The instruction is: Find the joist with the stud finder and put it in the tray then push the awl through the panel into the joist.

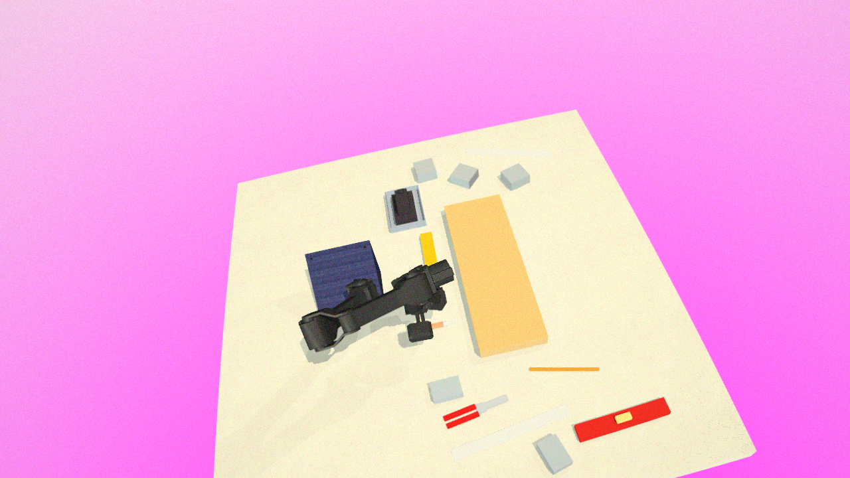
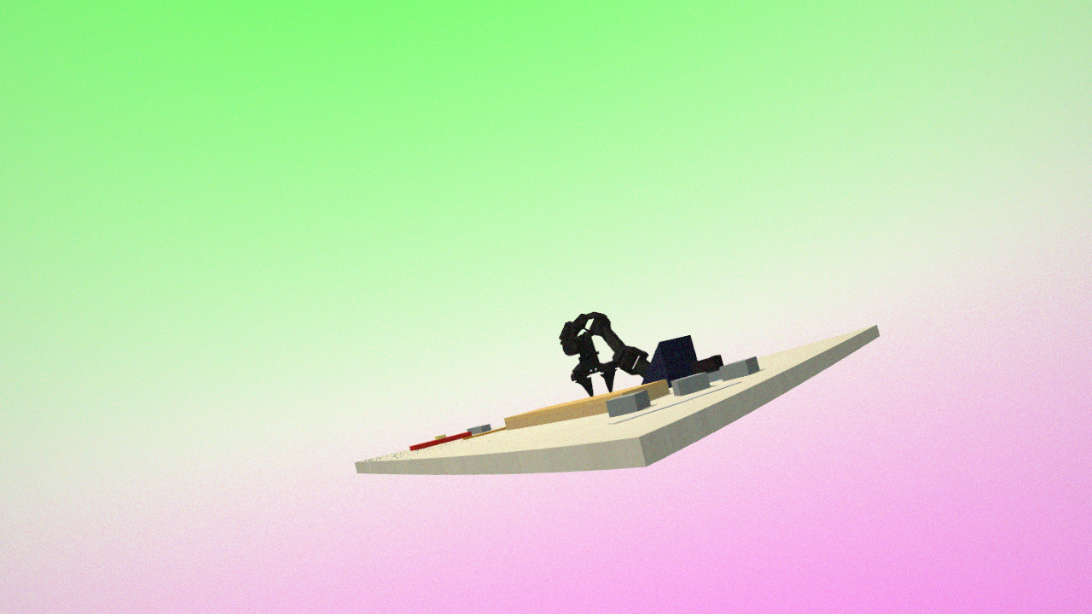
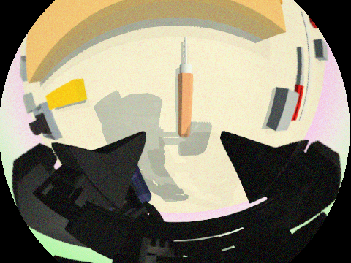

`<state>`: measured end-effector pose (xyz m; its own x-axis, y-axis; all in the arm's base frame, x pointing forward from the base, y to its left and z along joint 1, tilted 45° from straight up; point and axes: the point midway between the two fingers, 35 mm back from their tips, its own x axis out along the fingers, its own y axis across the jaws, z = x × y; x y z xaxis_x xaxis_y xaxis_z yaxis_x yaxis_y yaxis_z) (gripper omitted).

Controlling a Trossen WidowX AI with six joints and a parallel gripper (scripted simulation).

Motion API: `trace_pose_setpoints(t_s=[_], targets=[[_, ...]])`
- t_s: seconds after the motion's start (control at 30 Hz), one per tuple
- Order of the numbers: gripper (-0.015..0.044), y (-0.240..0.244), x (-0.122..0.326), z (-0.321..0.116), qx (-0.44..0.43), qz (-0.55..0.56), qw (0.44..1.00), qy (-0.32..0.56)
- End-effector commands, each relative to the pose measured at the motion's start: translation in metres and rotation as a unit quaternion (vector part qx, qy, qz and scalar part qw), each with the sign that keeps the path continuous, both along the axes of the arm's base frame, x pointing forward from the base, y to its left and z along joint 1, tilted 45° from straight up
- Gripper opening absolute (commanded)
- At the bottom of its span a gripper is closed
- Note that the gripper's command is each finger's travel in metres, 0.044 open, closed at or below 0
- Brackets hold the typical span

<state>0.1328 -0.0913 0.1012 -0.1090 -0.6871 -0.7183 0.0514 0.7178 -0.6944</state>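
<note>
The awl [image 1: 437, 324] [image 3: 185, 102] lies flat on the table, with its orange handle toward me and its thin tip toward the floor panel [image 1: 501, 273] [image 2: 549, 413] [image 3: 58, 25]. My gripper [image 2: 601, 393] [image 3: 184, 134] is open and empty above the awl, its fingers on either side of the handle's rear end in the wrist view. The black stud finder [image 1: 405, 209] [image 3: 39, 125] lies in the grey tray [image 1: 421, 210] [image 3: 51, 120]. No hole shows in the visible panel top. The joist is hidden.
A yellow block [image 1: 427, 246] [image 3: 67, 93] lies between tray and awl. A blue box [image 1: 339, 267] [image 2: 676, 358] stands beside the arm. Grey blocks lie beyond the tray and one [image 1: 445, 389] near the red-handled tool [image 1: 459, 414]. A red level [image 1: 653, 408] and orange rod [image 1: 564, 369] lie farther off.
</note>
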Motion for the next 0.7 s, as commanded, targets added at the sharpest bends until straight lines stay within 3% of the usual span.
trace_pose_setpoints(t_s=[0.0, 0.57, 0.67], targets=[[0.0440, -0.006, -0.002, -0.006, -0.002, 0.001, 1.000, 0.003], [0.0440, -0.022, -0.004, -0.020, -0.006, 0.001, 1.000, 0.003], [0.0361, -0.022, -0.004, -0.020, -0.006, 0.001, 1.000, 0.003]])
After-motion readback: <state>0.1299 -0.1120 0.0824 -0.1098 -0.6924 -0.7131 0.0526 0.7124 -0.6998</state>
